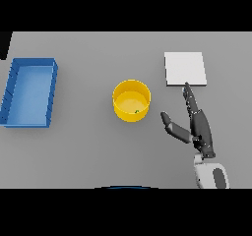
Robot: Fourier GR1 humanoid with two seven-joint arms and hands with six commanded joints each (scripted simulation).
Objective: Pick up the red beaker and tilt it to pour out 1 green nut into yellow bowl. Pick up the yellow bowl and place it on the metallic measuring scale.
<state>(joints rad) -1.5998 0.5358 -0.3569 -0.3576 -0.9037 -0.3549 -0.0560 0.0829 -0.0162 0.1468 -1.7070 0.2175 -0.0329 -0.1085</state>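
The right hand [198,123] is open; reach to nine o'clock, grip the yellow bowl [131,101] gently, keep the green nut [137,112] inside.

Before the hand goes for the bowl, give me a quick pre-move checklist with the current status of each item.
1. Green nut inside round yellow bowl: ok.
2. Bowl upright on grey table: ok.
3. Flat square metallic scale bare on top: ok.
4. Right hand open, holding nothing, thumb towards bowl: ok.
5. Hand touching bowl: not ok, still apart.
6. Red beaker out of the way: cannot tell, not in view.
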